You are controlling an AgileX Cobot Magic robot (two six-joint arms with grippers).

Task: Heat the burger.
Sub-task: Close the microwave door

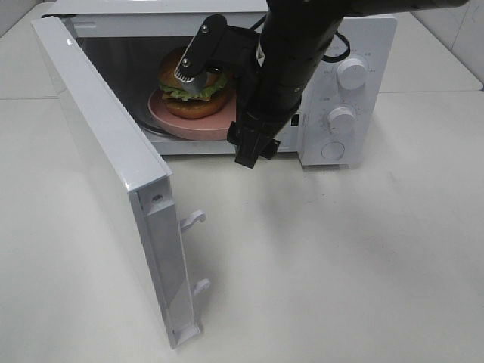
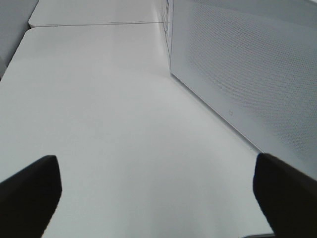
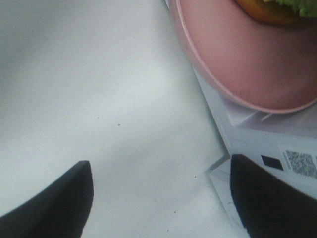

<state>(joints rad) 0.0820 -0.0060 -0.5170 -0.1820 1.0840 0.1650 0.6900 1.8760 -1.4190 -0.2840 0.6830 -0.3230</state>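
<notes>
The burger (image 1: 198, 100), with a brown bun and green lettuce, sits on a pink plate (image 1: 185, 125) inside the open microwave (image 1: 355, 113). A bracket on my right arm hides part of it. My right gripper (image 1: 255, 151) hangs just outside the microwave's front edge, pointing down at the table. In the right wrist view it (image 3: 158, 198) is open and empty, with the plate rim (image 3: 247, 64) and a sliver of burger (image 3: 277, 10) beyond its fingers. The left gripper (image 2: 156, 193) is open over bare table, beside the door's outer face.
The microwave door (image 1: 98, 144) swings wide out toward the front left, its latch hooks (image 1: 193, 219) sticking out. Its perforated outer panel (image 2: 247, 64) fills one side of the left wrist view. Control knobs (image 1: 352, 73) sit on the microwave's right panel. White table (image 1: 340, 265) lies all around.
</notes>
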